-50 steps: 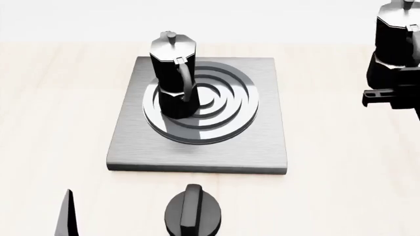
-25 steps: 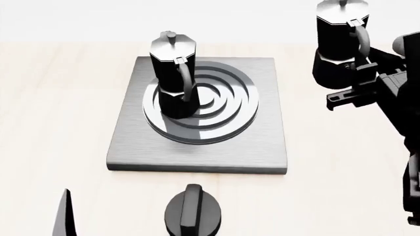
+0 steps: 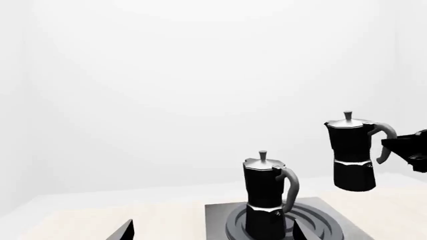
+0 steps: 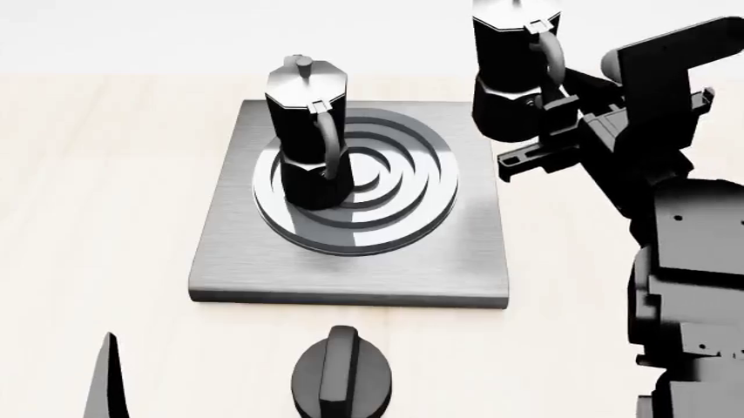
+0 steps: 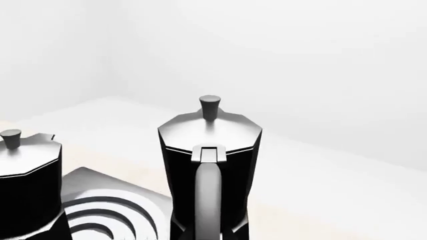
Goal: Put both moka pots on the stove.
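The right gripper (image 4: pixel 556 131) is clenched on the handle of the second pot (image 4: pixel 515 65), holding it upright in the air over the stove's (image 4: pixel 233 226) far right corner, the arm reaching in from the right edge of the head view. In the left wrist view this pot (image 3: pixel 352 154) hangs clear of the stove (image 3: pixel 217 220), its base higher than the waist band of the first pot (image 3: pixel 266 200), with the dark gripper (image 3: pixel 400 147) meeting its handle from the side. The right wrist view looks nearly level at the carried pot's (image 5: pixel 209 165) handle and silver lid, with the stove's rings (image 5: pixel 107 212) below and beside it

The first pot (image 4: pixel 308 131) stands upright on the burner rings, left of their centre, its handle turned toward the robot. The two pots are apart, the carried one to the right of and farther back than the standing one, with part of the ring burner between them

The stove lies flat on the pale table (image 4: pixel 93 174). A round black knob (image 4: pixel 341 374) sits on the table just in front of the stove's near edge. Of the left gripper (image 4: pixel 107 383) only one dark finger shows at the lower left, well apart from both pots; whether it is spread or closed cannot be told
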Available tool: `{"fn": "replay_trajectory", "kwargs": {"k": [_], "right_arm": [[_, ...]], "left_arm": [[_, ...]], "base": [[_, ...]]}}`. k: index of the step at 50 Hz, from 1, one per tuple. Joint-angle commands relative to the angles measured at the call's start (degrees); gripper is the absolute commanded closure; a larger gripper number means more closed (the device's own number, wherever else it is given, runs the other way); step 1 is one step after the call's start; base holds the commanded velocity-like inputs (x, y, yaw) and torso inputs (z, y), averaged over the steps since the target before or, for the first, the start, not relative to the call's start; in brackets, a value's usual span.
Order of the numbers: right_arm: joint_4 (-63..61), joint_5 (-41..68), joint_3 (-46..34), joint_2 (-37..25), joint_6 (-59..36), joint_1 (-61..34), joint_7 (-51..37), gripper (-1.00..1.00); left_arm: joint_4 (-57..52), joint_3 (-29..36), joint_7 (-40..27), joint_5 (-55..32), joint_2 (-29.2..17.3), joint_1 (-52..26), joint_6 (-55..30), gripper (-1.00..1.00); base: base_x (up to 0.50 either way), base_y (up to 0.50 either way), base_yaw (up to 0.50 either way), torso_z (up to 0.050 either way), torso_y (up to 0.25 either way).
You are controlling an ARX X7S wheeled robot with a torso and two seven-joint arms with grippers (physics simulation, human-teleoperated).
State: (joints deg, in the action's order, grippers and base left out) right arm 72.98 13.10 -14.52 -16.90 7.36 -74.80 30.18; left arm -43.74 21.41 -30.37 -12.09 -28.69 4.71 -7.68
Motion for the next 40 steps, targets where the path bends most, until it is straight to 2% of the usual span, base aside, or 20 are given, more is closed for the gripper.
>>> {"fn": "replay_trajectory", "kwargs": {"k": [1,16,40], "right_arm": [[1.8,0.9,4.2,3.7,4.7,-0.9,0.0,1.00],[1.9,-0.1,10.0,8.1,10.2,2.6,-0.7,1.00],[2.0,-8.8,16.9,11.7,13.4,6.5,-2.5,1.00]], "left_arm": [[-0.3,-0.1,-0.2,-0.2,-0.2,0.0,0.0,-1.00],[0.1,-0.2,-0.4,-0.3,-0.3,0.1,0.2,-1.00],[0.3,-0.1,-0.6,-0.5,-0.4,-0.1,0.5,-1.00]], "base": [[0.00,0.00,0.00,0.000,0.000],[0.00,0.00,0.00,0.000,0.001],[0.00,0.00,0.00,0.001,0.001]]}}
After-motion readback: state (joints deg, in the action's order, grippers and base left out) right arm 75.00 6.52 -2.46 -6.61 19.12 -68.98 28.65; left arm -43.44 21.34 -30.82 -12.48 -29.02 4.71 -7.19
